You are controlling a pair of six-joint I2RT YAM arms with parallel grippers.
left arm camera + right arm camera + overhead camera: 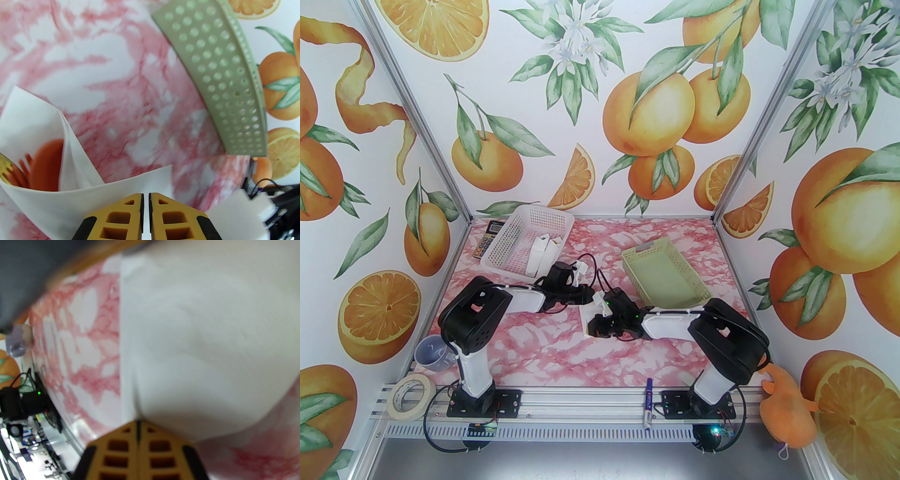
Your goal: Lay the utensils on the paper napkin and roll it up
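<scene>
**Top view.** The paper napkin (590, 313) lies mid-table (534, 337), a small white patch between the two wrists, which crowd close together. Risk: we judge that a swing by either arm could foul the other arm or snag its cables.

**Left wrist.** The left end effector (146, 199) has its jaws at a thin slit over the napkin's near edge. We cannot tell whether any paper is pinched there. The utensils (43, 164) sit inside the fold at left, orange heads showing. Risk: the fold gapes, so a tilt or tug could spill them out. The green basket (218, 77) stands near.

**Right wrist.** The picture is blurred. The right end effector (138, 425) is closed, seemingly nipping the napkin where a crease starts. Risk: opposing pulls could tear the thin paper, and the roll may slacken on release.
</scene>
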